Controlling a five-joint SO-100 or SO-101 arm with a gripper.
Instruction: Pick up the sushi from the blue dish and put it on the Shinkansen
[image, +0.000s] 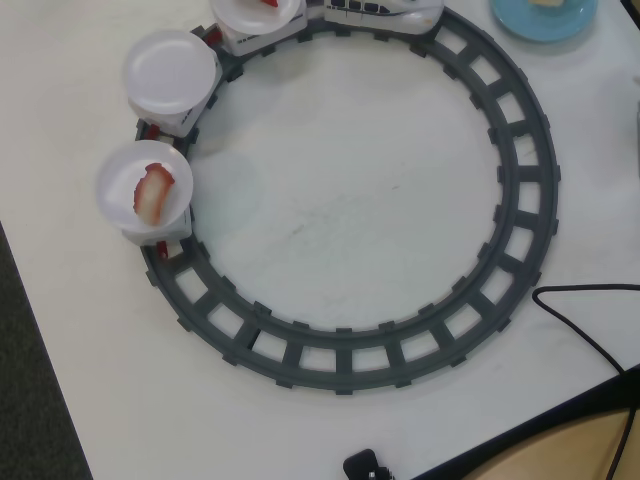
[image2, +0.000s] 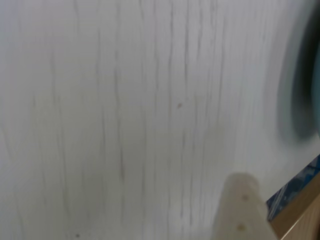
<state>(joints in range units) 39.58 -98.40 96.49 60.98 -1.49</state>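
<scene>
One sushi (image: 546, 4) on blue dish (image: 540, 24), striped piece (image: 152, 190) plated

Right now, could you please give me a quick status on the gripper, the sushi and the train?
Gripper over bare table, blurred, jaw state unclear. Sushi on blue dish, top right overhead. Train at top of track; middle plate free.
</scene>
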